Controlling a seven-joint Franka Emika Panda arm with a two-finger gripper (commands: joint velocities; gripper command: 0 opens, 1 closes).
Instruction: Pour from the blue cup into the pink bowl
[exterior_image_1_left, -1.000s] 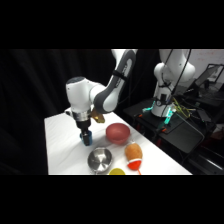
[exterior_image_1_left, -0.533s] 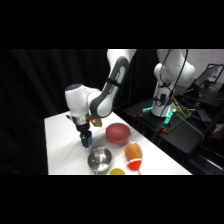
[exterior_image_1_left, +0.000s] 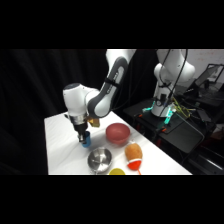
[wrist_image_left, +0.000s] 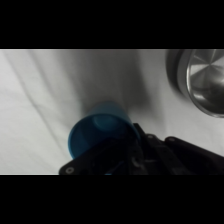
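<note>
The blue cup (exterior_image_1_left: 86, 142) stands upright on the white table (exterior_image_1_left: 60, 145), left of the pink bowl (exterior_image_1_left: 117, 133). My gripper (exterior_image_1_left: 83, 134) comes down from above and sits right at the cup's rim. In the wrist view the blue cup (wrist_image_left: 96, 134) fills the lower centre, open mouth up, and its near rim is covered by the gripper's black linkage (wrist_image_left: 137, 156). The linkage hides how the cup is held. The pink bowl is out of the wrist view.
A shiny silver bowl (exterior_image_1_left: 99, 160) stands in front of the cup, and its rim shows in the wrist view as the silver bowl (wrist_image_left: 202, 80) at upper right. An orange object (exterior_image_1_left: 133, 155) and a yellow one (exterior_image_1_left: 116, 171) lie near the table's front edge.
The gripper has come down a little over the blue cup, and the arm's elbow is about where it was. The cup and the bowls stay in place.
</note>
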